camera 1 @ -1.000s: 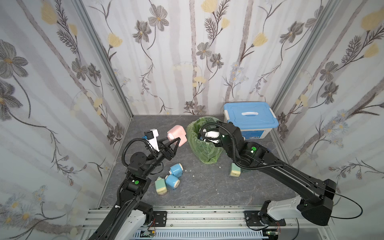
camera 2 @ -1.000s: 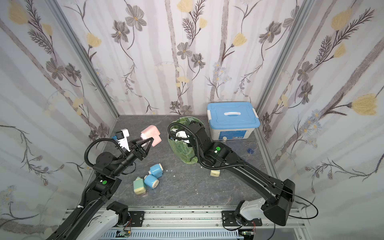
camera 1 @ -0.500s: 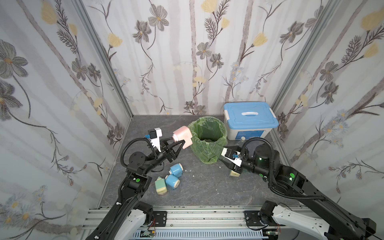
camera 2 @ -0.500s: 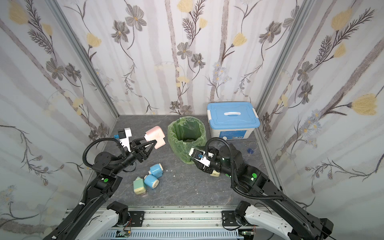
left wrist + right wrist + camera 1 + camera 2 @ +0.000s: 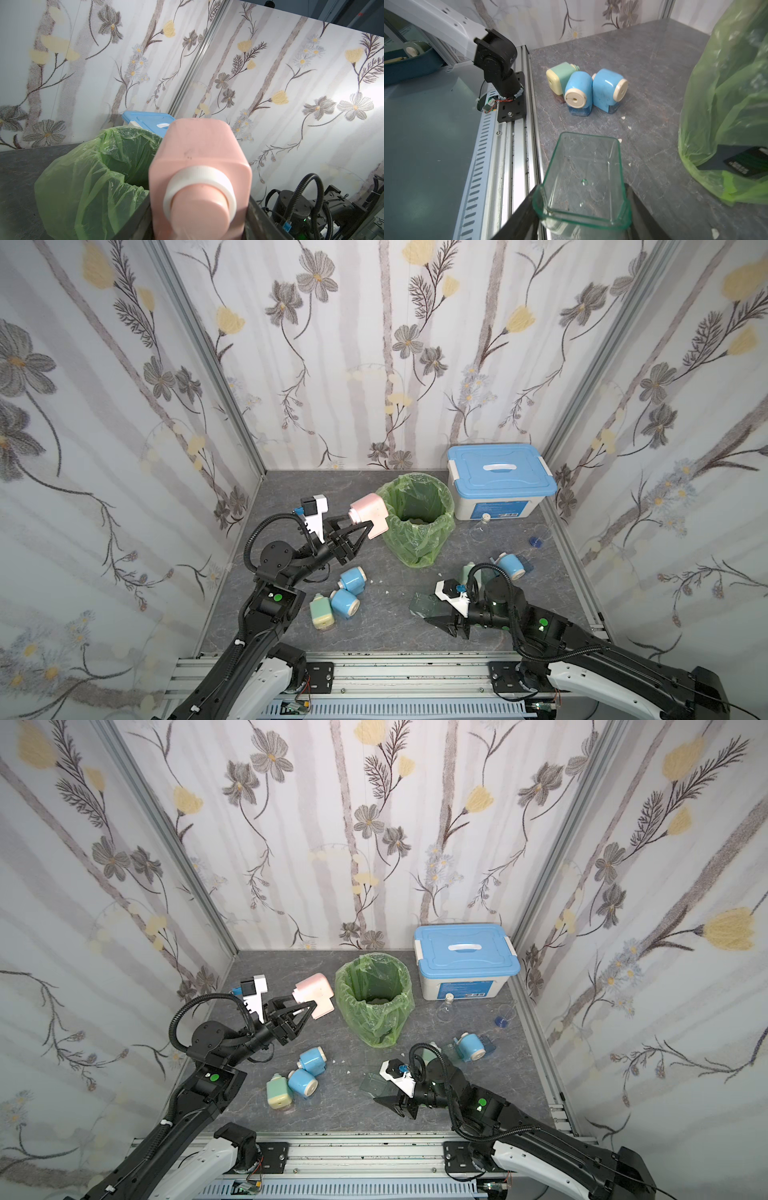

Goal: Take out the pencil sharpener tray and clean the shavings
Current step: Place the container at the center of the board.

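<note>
My left hand (image 5: 360, 531) pinches the pink sharpener (image 5: 370, 509) beside the green-bagged bin (image 5: 415, 547) — my right hand (image 5: 584, 216) pinches the clear tray (image 5: 583, 176) low over the bench (image 5: 654, 72), shavings (image 5: 623, 117) scattered nearby.

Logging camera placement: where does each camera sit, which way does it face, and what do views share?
Both top views: high above the front rail, looking down on the table; both arms, left gripper, right gripper show.
Left wrist: left arm, facing the bin and wall corner; gripper holds pink sharpener.
Right wrist: right arm, facing left arm's base; gripper holds clear tray.
Shared: both wrist views show the bin.
</note>
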`<move>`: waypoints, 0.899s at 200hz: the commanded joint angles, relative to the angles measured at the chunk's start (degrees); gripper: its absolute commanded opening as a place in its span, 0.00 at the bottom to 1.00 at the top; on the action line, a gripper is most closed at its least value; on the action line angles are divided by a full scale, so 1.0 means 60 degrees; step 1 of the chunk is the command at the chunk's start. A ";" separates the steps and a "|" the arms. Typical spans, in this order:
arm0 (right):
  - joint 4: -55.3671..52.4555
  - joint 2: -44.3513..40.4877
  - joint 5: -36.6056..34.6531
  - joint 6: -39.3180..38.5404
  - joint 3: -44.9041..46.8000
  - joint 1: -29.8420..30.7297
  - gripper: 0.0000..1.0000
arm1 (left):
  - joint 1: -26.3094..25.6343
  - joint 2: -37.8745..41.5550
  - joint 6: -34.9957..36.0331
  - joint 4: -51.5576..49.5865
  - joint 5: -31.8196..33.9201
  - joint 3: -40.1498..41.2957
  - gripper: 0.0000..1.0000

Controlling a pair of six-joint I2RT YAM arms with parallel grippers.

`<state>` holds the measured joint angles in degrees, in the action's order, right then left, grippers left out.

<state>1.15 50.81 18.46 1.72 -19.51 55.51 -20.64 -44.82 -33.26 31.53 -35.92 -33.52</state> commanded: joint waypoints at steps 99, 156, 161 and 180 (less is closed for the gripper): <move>0.3210 0.4362 -0.3212 0.2353 0.0506 0.2133 0.64 | -0.1084 -0.0938 0.0464 0.0536 -0.0531 -0.0258 0.50; 0.2761 0.4099 -0.4245 0.3103 0.0567 0.2491 0.73 | -0.1115 -0.1034 0.0577 0.0438 -0.0575 -0.0398 0.50; 0.2655 0.3932 -0.4328 0.3112 0.0557 0.2529 0.74 | -0.1111 -0.1030 0.0565 0.0433 -0.0590 -0.0391 0.50; 0.2164 0.2844 -0.4364 0.3077 0.0556 0.2552 0.77 | -0.1129 -0.1043 0.0554 0.0345 -0.0689 -0.0365 0.50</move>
<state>15.94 73.56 -5.02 19.07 -15.88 70.54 -27.33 -51.03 -30.79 31.81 -39.11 -35.14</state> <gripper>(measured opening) 0.753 0.571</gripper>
